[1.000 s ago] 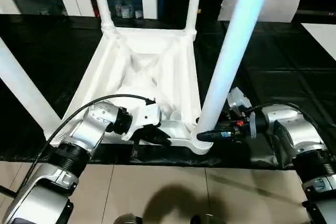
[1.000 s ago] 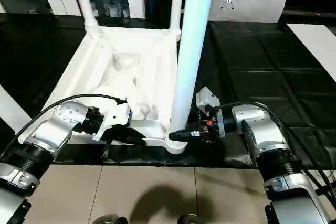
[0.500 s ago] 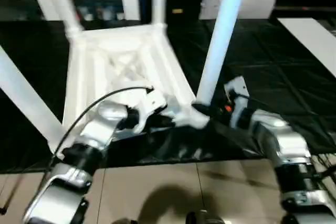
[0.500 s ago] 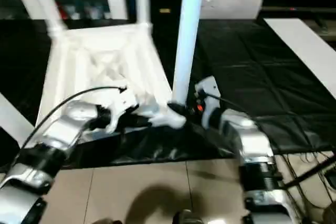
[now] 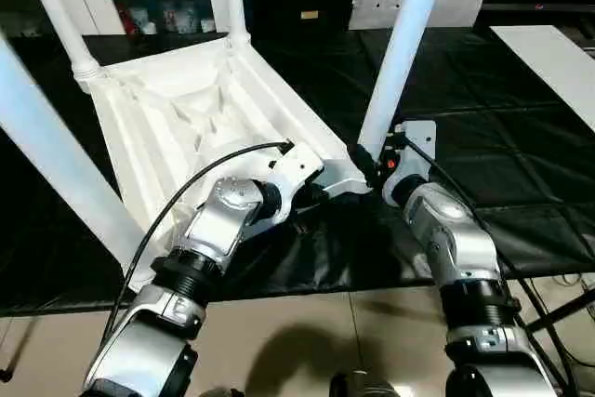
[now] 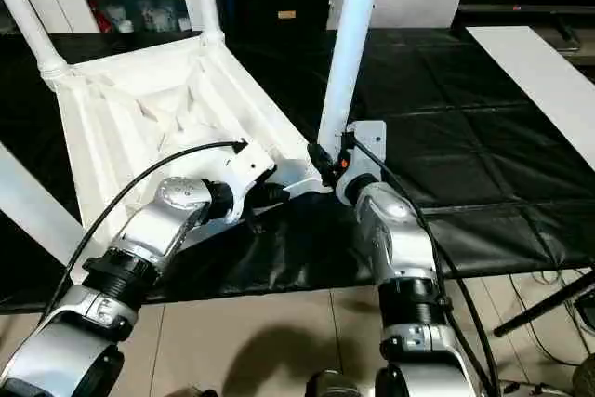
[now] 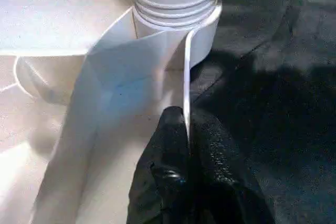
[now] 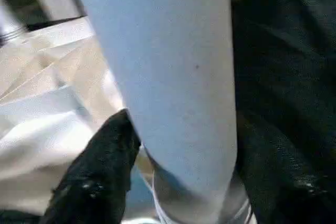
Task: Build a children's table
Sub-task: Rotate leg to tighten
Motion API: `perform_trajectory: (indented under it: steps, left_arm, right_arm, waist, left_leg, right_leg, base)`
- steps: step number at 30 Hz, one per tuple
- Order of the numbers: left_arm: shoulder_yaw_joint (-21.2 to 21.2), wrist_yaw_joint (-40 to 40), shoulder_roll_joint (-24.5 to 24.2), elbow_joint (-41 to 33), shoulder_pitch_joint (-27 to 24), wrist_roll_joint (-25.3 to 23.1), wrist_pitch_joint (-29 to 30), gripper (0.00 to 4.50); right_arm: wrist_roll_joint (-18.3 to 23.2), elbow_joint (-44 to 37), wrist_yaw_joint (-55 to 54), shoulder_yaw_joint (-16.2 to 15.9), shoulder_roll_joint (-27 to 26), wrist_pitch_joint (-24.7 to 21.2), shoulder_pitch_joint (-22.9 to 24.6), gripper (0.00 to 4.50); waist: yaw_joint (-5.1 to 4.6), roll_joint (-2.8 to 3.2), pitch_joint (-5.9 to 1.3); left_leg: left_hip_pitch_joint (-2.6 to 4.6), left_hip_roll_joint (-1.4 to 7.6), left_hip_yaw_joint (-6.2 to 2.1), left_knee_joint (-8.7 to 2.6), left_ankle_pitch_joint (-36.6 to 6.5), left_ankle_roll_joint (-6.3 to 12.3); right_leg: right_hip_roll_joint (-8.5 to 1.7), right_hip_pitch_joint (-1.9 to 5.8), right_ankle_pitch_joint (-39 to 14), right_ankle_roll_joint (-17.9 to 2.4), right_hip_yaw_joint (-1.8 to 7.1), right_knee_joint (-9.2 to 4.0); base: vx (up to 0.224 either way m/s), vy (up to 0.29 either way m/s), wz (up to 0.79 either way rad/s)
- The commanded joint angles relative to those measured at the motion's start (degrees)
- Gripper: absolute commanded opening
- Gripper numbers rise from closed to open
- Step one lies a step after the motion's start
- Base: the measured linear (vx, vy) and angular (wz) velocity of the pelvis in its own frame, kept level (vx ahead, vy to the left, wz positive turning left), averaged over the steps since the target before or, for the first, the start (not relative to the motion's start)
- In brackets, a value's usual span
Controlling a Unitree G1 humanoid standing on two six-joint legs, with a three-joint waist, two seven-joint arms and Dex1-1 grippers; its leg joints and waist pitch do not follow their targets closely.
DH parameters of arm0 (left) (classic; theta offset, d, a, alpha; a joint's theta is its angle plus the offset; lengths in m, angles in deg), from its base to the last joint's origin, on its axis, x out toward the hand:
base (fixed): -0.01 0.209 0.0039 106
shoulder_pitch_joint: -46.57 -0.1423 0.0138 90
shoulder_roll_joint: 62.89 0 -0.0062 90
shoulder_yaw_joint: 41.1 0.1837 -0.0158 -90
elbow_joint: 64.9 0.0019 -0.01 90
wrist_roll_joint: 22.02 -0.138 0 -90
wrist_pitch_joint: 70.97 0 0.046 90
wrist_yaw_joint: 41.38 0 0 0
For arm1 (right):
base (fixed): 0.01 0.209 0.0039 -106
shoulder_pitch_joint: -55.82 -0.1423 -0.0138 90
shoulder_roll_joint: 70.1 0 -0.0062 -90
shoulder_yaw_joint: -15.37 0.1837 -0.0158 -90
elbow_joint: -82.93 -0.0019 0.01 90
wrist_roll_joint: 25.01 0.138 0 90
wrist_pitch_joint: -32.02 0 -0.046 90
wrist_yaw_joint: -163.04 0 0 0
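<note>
Writing: you have none legible anywhere.
Table top [image 5: 186,118]: upside down on the black mat [image 5: 521,137], four legs standing up, tops cropped.
Left gripper [image 7: 186,145]: pinched on the top's rim.
Right gripper [image 8: 178,182]: fingers straddle the near-right leg [image 5: 395,62].

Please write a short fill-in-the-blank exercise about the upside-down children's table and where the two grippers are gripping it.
1. The table top lies with its ribbed underside facing ____.
2. The left gripper is pinched shut on the table top's thin ____.
3. The right gripper has a finger on each side of the near ____, low by its socket.
4. The work surface under the table is covered by a ____ sheet.

Missing words: up; rim; leg; black
</note>
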Motion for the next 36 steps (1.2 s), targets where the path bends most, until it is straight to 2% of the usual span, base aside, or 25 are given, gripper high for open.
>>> perform_trajectory:
  steps: [1,2,4,5,7,8,10,12,14,15,18,20,23,24,25,31,34,36]
  left_arm:
    - [0.44,-1.91,-0.67,-1.43,0.56,0.99,-4.03,0.00]
    - [0.40,-2.52,-1.18,-1.49,0.39,1.13,-4.21,0.00]
    - [0.71,-4.69,-2.74,-1.51,-0.13,1.38,-5.75,0.00]
    - [0.77,-5.97,-3.74,-1.56,-0.50,1.58,-5.92,0.00]
    - [1.07,-8.67,-5.78,-1.46,-1.16,1.75,-7.59,0.00]
    - [1.15,-9.45,-6.19,-1.47,-1.31,1.86,-8.26,0.00]
    - [1.37,-15.99,-9.34,-2.41,-2.46,3.62,-12.67,0.00]
    - [1.31,-17.84,-10.21,-2.72,-2.68,4.31,-13.35,0.00]
    - [1.91,-23.97,-12.82,-2.86,-2.79,5.57,-15.11,0.00]
    - [2.35,-25.85,-13.69,-2.78,-2.76,5.74,-15.45,0.00]
    - [3.08,-28.57,-15.05,-2.49,-2.60,5.87,-16.00,0.00]
    - [4.03,-31.66,-16.70,-2.16,-2.32,5.76,-16.76,0.00]
    - [4.98,-35.24,-18.17,-2.11,-2.05,6.26,-17.51,0.00]
    - [5.18,-36.03,-18.42,-2.18,-2.02,6.31,-17.52,0.00]
    - [5.38,-36.90,-18.64,-2.21,-1.99,6.41,-17.85,0.00]
    - [6.08,-39.00,-19.02,-2.20,-1.92,6.43,-18.97,0.00]
    - [6.27,-38.97,-18.92,-2.17,-2.00,6.46,-19.16,0.00]
    - [6.34,-38.88,-18.86,-2.20,-2.05,6.49,-19.22,0.00]
  right_arm:
    - [2.40,-1.31,11.01,-6.04,2.30,0.55,2.46,3.12]
    - [2.64,-1.60,13.06,-6.32,3.57,1.07,2.90,3.28]
    - [2.74,-2.03,16.72,-6.57,6.46,1.56,3.64,3.33]
    - [2.78,-2.38,19.47,-6.93,8.48,1.84,4.04,3.53]
    - [2.80,-3.29,24.32,-7.45,11.83,2.77,4.72,3.70]
    - [2.78,-3.40,25.01,-7.50,12.38,2.89,4.79,3.70]
    - [2.59,-2.80,30.87,-8.01,16.34,5.29,4.44,3.70]
    - [3.03,-2.40,33.31,-8.48,17.53,6.59,4.26,3.70]
    - [4.49,-0.23,40.26,-9.61,19.68,8.46,2.89,3.70]
    - [4.97,0.29,42.46,-10.12,20.22,8.57,2.50,3.70]
    - [5.49,1.12,46.14,-11.12,21.08,8.84,1.91,3.70]
    - [5.61,2.30,50.33,-12.40,22.05,8.79,1.06,3.43]
    - [5.09,4.15,54.25,-14.11,22.99,10.01,-0.27,3.23]
    - [5.03,4.72,55.07,-14.43,23.15,10.15,-0.74,3.23]
    - [4.99,5.50,56.03,-14.81,23.29,10.60,-1.27,2.98]
    - [4.48,8.16,58.87,-16.16,23.49,12.19,-3.30,2.47]
    - [4.24,9.08,59.08,-16.60,22.95,13.26,-3.99,2.22]
    - [4.07,9.52,59.08,-16.74,22.63,14.18,-4.27,2.06]
  waist:
    - [0.36,-0.20,-3.74]
    - [0.57,-0.46,-3.96]
    - [0.63,-0.11,-3.95]
    - [0.48,-0.33,-3.94]
    - [0.75,-0.27,-4.01]
    - [0.79,-0.50,-4.08]
    - [0.84,-0.71,-4.18]
    - [0.77,-0.55,-4.14]
    - [1.05,-0.44,-4.25]
    - [1.21,-0.53,-4.29]
    - [1.67,-0.25,-4.33]
    - [2.12,-0.24,-4.37]
    - [2.96,-0.10,-4.34]
    - [3.07,-0.09,-4.37]
    - [3.21,-0.06,-4.35]
    - [3.72,-0.17,-4.58]
    - [4.13,-0.47,-4.69]
    - [4.19,-0.41,-4.61]
  left_leg:
    - [-0.04,2.51,-0.80,-3.95,-11.58,6.33]
    - [0.08,2.57,-0.76,-3.79,-11.66,6.60]
    - [0.01,2.67,-0.80,-3.86,-11.32,6.73]
    - [-0.15,2.66,-0.83,-3.88,-11.17,6.78]
    - [-0.02,2.74,-0.80,-3.80,-11.17,7.09]
    - [-0.10,2.72,-0.77,-3.77,-11.02,7.19]
    - [-0.18,2.67,-0.77,-3.71,-10.99,7.22]
    - [-0.14,2.76,-0.75,-3.75,-10.84,7.34]
    - [0.00,2.94,-0.70,-3.70,-10.28,7.65]
    - [0.04,2.94,-0.65,-3.69,-10.07,7.80]
    - [0.34,3.20,-0.55,-3.70,-8.65,7.91]
    - [0.20,3.24,-0.54,-3.68,-7.96,8.24]
    - [0.45,3.39,-0.36,-3.65,-7.14,8.13]
    - [0.47,3.38,-0.35,-3.66,-7.16,8.11]
    - [0.51,3.39,-0.32,-3.69,-7.43,7.83]
    - [0.55,3.40,-0.30,-3.60,-7.23,6.98]
    - [0.55,3.40,-0.24,-3.50,-7.15,6.83]
    - [0.46,3.35,-0.26,-3.51,-7.59,6.41]
  right_leg:
    - [-3.17,3.37,-16.46,-12.28,2.82,-4.69]
    - [-3.19,3.56,-16.86,-12.12,2.83,-4.70]
    - [-3.20,3.43,-16.76,-12.15,2.88,-4.64]
    - [-3.19,3.52,-16.62,-12.22,2.85,-4.61]
    - [-3.19,3.49,-16.37,-12.58,2.86,-4.56]
    - [-3.26,3.53,-16.44,-12.59,2.91,-4.44]
    - [-3.36,3.62,-17.10,-12.40,2.89,-4.47]
    - [-3.29,3.46,-16.74,-12.56,2.93,-4.40]
    - [-3.34,3.36,-14.63,-13.76,2.96,-4.11]
    - [-3.31,3.43,-13.84,-14.16,2.97,-3.99]
    - [-3.18,3.24,-11.32,-15.01,3.05,-3.61]
    - [-3.14,3.44,-9.84,-15.65,2.92,-3.26]
    - [-3.24,3.32,-8.17,-16.32,3.06,-2.95]
    - [-3.24,3.32,-8.12,-16.45,3.05,-2.90]
    - [-3.27,3.30,-8.46,-16.51,3.06,-2.95]
    - [-3.38,3.45,-8.48,-16.65,3.13,-2.77]
    - [-3.45,3.44,-9.46,-16.29,3.16,-2.77]
    - [-3.46,3.44,-10.64,-15.98,3.16,-2.86]
  base:
    - [0.000,0.000,0.00]
    - [0.000,0.000,0.00]
    - [0.000,0.000,0.00]
    - [0.000,0.000,0.00]
    - [0.000,0.000,0.00]
    - [0.000,0.000,0.00]
    - [0.000,0.000,0.00]
    - [0.000,0.000,0.00]
    - [0.000,0.000,0.00]
    - [0.000,0.000,0.00]
    - [0.000,0.000,0.00]
    - [0.000,0.000,0.00]
    - [0.000,0.000,0.00]
    - [0.000,0.000,0.00]
    - [0.000,0.000,0.00]
    - [0.000,0.000,0.00]
    - [0.000,0.000,0.00]
    - [0.000,0.000,0.00]
